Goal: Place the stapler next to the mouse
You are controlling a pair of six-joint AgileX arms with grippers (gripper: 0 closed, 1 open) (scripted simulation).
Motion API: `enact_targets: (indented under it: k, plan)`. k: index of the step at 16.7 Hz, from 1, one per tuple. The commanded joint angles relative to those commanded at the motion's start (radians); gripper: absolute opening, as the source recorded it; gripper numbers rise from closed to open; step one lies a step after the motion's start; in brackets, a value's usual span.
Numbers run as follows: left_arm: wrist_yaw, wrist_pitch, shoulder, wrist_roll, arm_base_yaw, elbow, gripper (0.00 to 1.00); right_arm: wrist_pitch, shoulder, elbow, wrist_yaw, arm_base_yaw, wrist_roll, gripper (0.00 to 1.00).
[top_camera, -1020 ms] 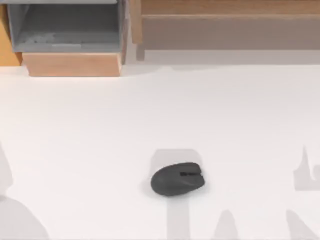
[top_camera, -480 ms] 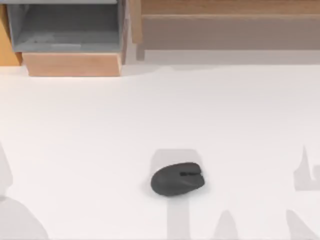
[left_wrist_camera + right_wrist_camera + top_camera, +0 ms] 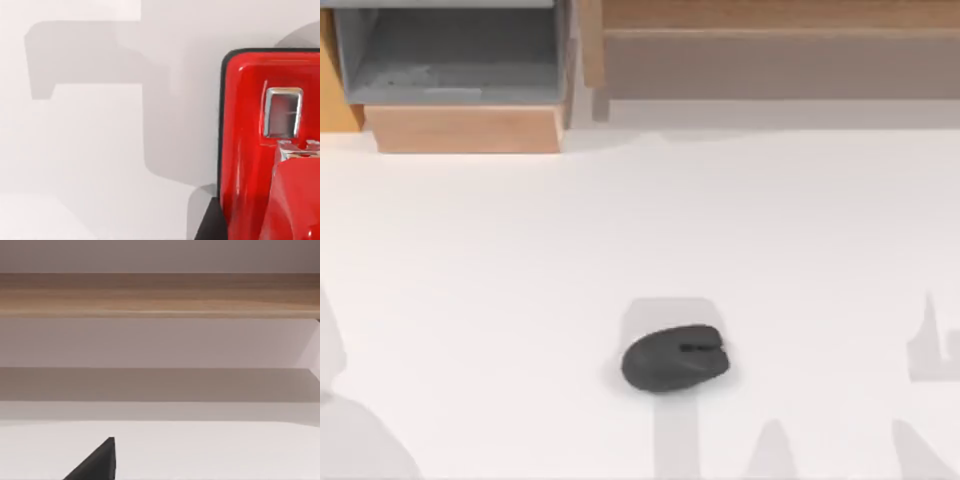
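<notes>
Red stapler (image 3: 250,150) is seen close under the left wrist; the mouse (image 3: 675,358) sits well apart. Jaw state cannot be told; a centred grasp is advised.

Stapler (image 3: 250,150) cut off by left wrist pic's edges, far end unseen. Dark tip (image 3: 95,465) cropped at right wrist pic's edge; identity unclear.

Probably an office desk: a white table (image 3: 500,260) with mouse (image 3: 675,360), stapler (image 3: 260,150) and wooden shelf (image 3: 770,40).
</notes>
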Motion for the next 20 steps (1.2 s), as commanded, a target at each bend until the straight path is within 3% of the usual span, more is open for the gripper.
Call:
enact_targets:
  k: [5, 12, 16, 20]
  plan:
    - [0.000, -0.101, -0.045, -0.001, -0.001, 0.046, 0.00, 0.000, 0.000, 0.000, 0.000, 0.000, 0.000, 1.00]
    - [-0.001, -0.103, -0.055, -0.019, -0.027, 0.075, 0.00, 0.000, 0.000, 0.000, 0.000, 0.000, 0.000, 1.00]
    - [0.000, -0.136, -0.009, -0.125, -0.180, 0.196, 0.00, 0.000, 0.000, 0.000, 0.000, 0.000, 0.000, 1.00]
    - [-0.003, -0.207, 0.113, -0.288, -0.423, 0.375, 0.00, 0.000, 0.000, 0.000, 0.000, 0.000, 0.000, 1.00]
